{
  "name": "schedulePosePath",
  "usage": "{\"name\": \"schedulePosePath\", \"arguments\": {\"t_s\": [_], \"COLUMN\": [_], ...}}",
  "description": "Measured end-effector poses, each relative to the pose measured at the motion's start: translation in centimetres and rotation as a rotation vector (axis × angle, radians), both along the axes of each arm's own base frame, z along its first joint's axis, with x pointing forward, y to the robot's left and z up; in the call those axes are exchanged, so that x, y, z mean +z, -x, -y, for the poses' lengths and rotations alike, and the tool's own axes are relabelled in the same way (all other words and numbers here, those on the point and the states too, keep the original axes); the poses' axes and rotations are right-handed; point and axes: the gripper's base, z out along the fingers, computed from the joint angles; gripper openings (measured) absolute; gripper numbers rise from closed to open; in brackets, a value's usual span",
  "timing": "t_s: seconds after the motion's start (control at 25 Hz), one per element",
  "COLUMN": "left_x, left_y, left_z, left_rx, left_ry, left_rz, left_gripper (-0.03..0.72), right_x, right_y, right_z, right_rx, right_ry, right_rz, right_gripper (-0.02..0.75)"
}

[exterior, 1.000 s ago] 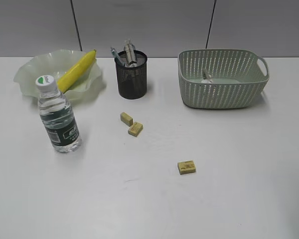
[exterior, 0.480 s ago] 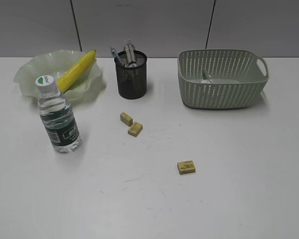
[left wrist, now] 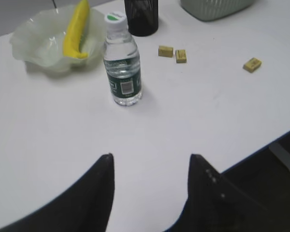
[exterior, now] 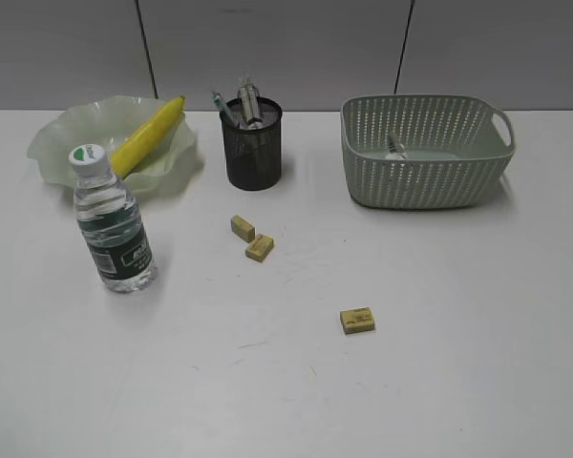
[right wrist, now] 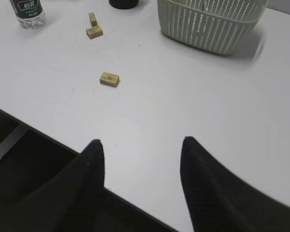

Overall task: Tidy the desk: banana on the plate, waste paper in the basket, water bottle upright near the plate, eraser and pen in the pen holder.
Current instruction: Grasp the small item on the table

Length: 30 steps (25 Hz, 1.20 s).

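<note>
Behind, white desk (exterior: 439,363) meets grey wall (exterior: 286,48).

A matt, smooth white desk (exterior: 439,363) carries a clear, glossy plastic water bottle (exterior: 114,224) with a dark printed label, a translucent pale green plate (exterior: 72,134) of glassy sheen, a black metal mesh pen holder (exterior: 252,145) and a perforated matt plastic basket (exterior: 425,153). The banana (exterior: 149,135) shows smooth yellow skin; three erasers (exterior: 357,320) look dull and rubbery.
</note>
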Motion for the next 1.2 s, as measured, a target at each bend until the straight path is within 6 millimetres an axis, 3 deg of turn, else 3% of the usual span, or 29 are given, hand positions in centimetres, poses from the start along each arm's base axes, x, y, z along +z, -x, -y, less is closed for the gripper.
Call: {"name": "schedulePosePath", "arguments": {"t_s": [0.2,0.4,0.88,1.2], "left_x": [1.1,2.3,0.5,0.4], "left_y": [-2.9,-7.8,-21.4,-27.3], "left_z": [2.6,6.5,15.4,19.8], "left_rx": [-0.043,-0.114,-0.109,-0.104], "left_ry": [0.008,-0.011,-0.130,-0.050], "left_rz": [-0.110,-0.153,-0.370,-0.414], "left_gripper": [0.371,0.371,0.370,0.370], "right_x": [-0.2,-0.2,-0.2,-0.2], "right_y": [-0.4,-0.4,-0.4,-0.4], "right_z": [-0.3,-0.3,-0.3,-0.3], "right_rx": [0.003,0.004,0.004,0.004], "right_ry": [-0.015,-0.017,-0.017,-0.017], "right_rz": [0.027,0.030,0.031,0.031], "right_gripper": [0.409,0.409,0.406,0.406]}}
